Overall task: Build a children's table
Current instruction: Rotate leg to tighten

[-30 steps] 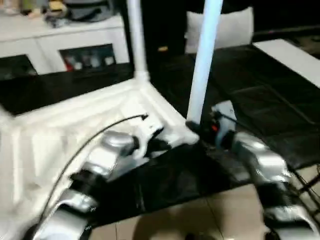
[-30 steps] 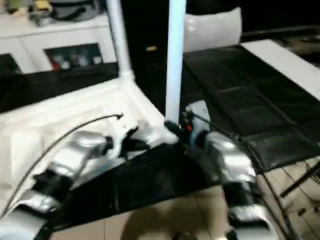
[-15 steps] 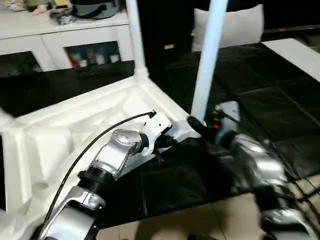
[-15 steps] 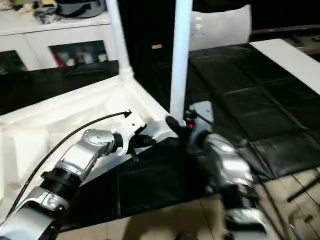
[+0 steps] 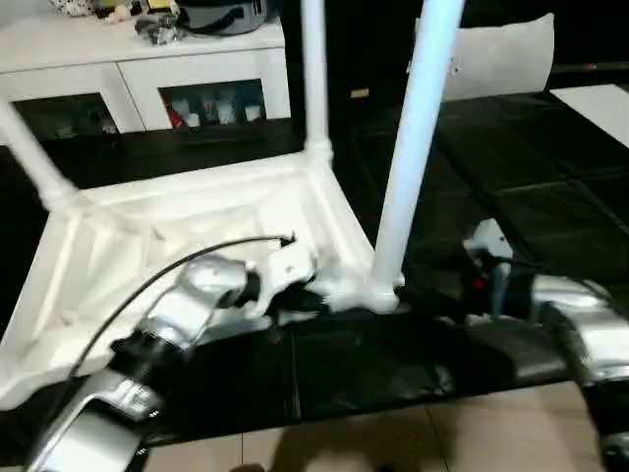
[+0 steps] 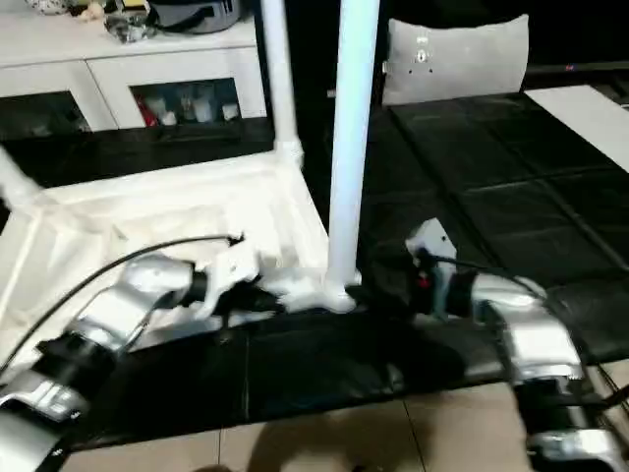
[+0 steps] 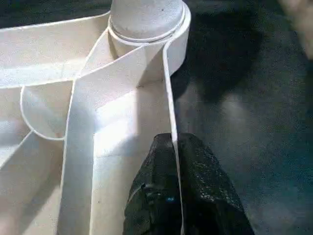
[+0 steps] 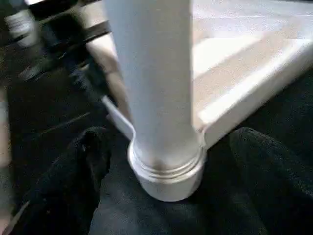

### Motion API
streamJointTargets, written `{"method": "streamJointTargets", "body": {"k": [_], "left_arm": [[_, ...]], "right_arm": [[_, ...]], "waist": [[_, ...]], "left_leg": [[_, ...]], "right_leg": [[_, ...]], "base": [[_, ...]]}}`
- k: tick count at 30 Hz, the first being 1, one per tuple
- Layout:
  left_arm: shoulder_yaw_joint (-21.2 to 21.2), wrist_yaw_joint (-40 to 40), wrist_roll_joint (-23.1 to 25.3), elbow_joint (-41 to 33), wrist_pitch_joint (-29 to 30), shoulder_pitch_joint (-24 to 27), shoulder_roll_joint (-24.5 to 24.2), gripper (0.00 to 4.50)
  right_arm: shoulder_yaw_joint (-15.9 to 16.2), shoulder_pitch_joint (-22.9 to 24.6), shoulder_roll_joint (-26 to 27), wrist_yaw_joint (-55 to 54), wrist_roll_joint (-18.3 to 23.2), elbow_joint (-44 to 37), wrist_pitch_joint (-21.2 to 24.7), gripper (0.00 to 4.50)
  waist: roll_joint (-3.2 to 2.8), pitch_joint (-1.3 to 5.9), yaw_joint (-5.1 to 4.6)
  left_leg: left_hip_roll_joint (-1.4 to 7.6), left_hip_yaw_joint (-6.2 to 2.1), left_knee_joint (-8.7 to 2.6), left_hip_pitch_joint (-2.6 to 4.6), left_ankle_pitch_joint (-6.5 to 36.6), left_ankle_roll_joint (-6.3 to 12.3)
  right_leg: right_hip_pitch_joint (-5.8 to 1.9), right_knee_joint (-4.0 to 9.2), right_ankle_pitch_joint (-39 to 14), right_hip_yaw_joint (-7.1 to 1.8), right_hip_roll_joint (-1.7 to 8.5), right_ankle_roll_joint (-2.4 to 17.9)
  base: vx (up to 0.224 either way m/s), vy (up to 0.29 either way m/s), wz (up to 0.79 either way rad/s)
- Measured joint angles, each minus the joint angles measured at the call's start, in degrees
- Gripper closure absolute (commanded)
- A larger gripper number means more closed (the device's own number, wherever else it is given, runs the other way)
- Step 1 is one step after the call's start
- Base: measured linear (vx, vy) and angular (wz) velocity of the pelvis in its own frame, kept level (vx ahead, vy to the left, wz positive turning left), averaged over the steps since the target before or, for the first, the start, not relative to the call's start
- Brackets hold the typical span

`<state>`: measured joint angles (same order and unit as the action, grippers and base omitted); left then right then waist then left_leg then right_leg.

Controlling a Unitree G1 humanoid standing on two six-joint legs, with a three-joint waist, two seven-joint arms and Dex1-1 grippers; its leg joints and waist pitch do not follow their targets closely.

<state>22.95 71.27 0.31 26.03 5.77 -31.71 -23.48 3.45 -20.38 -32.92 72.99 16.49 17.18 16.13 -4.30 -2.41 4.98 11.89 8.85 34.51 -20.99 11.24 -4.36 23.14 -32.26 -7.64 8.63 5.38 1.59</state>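
Here the left claw [image 7: 175, 196] is pinching the upturned tabletop's [image 5: 147, 246] rim beside the near leg [image 5: 408, 147]. The right claw [image 8: 166, 186] is lying released, its fingers [image 8: 73, 161] flanking that leg's socket, with a white cabinet [image 5: 147, 69] standing behind.

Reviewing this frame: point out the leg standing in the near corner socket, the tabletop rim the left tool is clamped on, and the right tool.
Near leg [image 5: 408, 147], left eye view, mid-shaft.
Tabletop [image 7: 171, 112], left wrist view, thin rim wall ahead of the fingers.
Right tool [image 8: 166, 147], right wrist view, midway between its open fingers, at the leg's base.
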Motion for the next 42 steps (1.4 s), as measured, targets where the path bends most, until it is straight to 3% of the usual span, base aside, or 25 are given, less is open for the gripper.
{"method": "streamJointTargets", "body": {"k": [2, 4, 8, 16, 24, 30, 33, 37, 40, 42], "left_arm": [[0.87, 3.11, -0.51, -0.09, -1.48, 0.00, -1.19, 4.50], [2.06, 5.95, -0.61, -1.10, -2.75, 0.00, -2.52, 4.50], [2.50, 8.53, -0.65, -1.65, -3.58, 0.00, -3.32, 4.50], [3.00, 10.54, -0.72, -1.78, -4.46, -0.02, -3.33, 4.50], [2.72, 10.81, -0.87, -1.78, -4.21, -0.01, -3.34, 4.50], [0.66, 9.03, -2.38, -3.88, 2.36, 0.79, -2.75, 4.50], [-1.63, 3.21, -1.42, -4.18, 7.52, 0.80, -1.60, 4.50], [-4.52, -8.89, 0.47, -2.66, 15.22, -0.53, 4.44, 4.50], [-6.03, -15.35, 0.59, -1.74, 18.34, -0.95, 8.50, 4.50], [-7.18, -20.69, 0.75, 0.52, 19.62, -2.08, 11.65, 4.50]], "right_arm": [[1.51, -0.05, -0.19, 2.42, 0.01, -0.58, -0.03, 0.55], [3.42, -0.06, -0.08, 4.70, 0.04, -0.71, -0.03, 0.96], [5.39, -0.06, 0.27, 7.68, 0.31, -0.75, -0.04, 1.06], [7.47, -0.10, 1.47, 10.79, 1.65, -0.91, 0.78, 1.74], [7.62, -0.07, 1.37, 11.34, 1.93, -1.47, 1.21, 2.35], [5.09, 1.29, 3.33, 6.76, 3.42, -3.68, 4.43, 2.46], [2.54, 0.78, 7.44, -2.95, 1.77, -3.41, 5.95, 2.48], [-0.76, -2.82, 14.67, -21.75, -2.91, -0.17, 7.87, 2.52], [-2.31, -5.31, 18.62, -32.38, -4.97, 2.29, 8.63, 2.52], [-3.25, -7.40, 21.68, -39.55, -6.32, 5.88, 6.56, 2.52]], "waist": [[0.02, 0.01, 0.63], [0.04, 0.02, 1.01], [0.08, 0.01, 1.31], [0.13, 0.03, 1.71], [0.14, 0.03, 1.67], [0.11, 0.05, 1.30], [0.13, 0.05, 0.06], [0.19, 0.00, -3.38], [0.23, -0.02, -5.50], [0.16, -0.02, -6.36]], "left_leg": [[0.01, 0.00, 0.00, 0.04, 0.00, 0.01], [0.02, 0.01, 0.03, 0.06, -0.01, -0.01], [0.00, 0.07, 0.07, 0.05, 0.06, -0.12], [0.01, 0.09, 0.07, 0.05, 0.06, -0.13], [0.02, 0.09, 0.10, 0.04, 0.06, -0.15], [0.02, 0.13, 0.09, 0.08, 0.06, -0.16], [0.02, 0.13, 0.08, 0.22, -0.04, -0.35], [-0.05, 0.09, 0.24, 0.60, -0.07, -0.42], [-0.04, -0.20, 0.23, 0.38, -0.06, -0.41], [-0.05, -0.21, 0.26, 0.39, -0.06, -0.41]], "right_leg": [[0.00, -0.05, 0.00, 0.00, 0.00, -0.01], [0.00, -0.05, 0.00, -0.03, 0.01, -0.01], [0.00, -0.05, 0.00, -0.11, 0.04, -0.01], [0.00, -0.06, -0.01, -0.09, 0.04, -0.01], [-0.01, -0.06, -0.01, -0.09, 0.04, -0.02], [-0.02, -0.12, -0.01, -0.16, 0.04, -0.01], [-0.03, -0.22, -0.01, -0.15, 0.02, -0.01], [-0.08, 0.09, -0.01, 0.15, 0.01, -0.02], [-0.18, 0.49, -0.01, 0.40, 0.01, -0.03], [-0.11, 0.57, 0.00, 0.47, 0.01, -0.03]], "base": [[0.000, 0.000, 0.00], [0.000, 0.000, 0.00], [0.000, 0.000, 0.00], [0.000, 0.000, 0.00], [0.000, 0.000, 0.00], [0.000, 0.000, 0.00], [0.000, 0.000, 0.00], [0.000, 0.000, 0.00], [0.000, 0.000, 0.00], [0.000, 0.000, 0.00]]}}
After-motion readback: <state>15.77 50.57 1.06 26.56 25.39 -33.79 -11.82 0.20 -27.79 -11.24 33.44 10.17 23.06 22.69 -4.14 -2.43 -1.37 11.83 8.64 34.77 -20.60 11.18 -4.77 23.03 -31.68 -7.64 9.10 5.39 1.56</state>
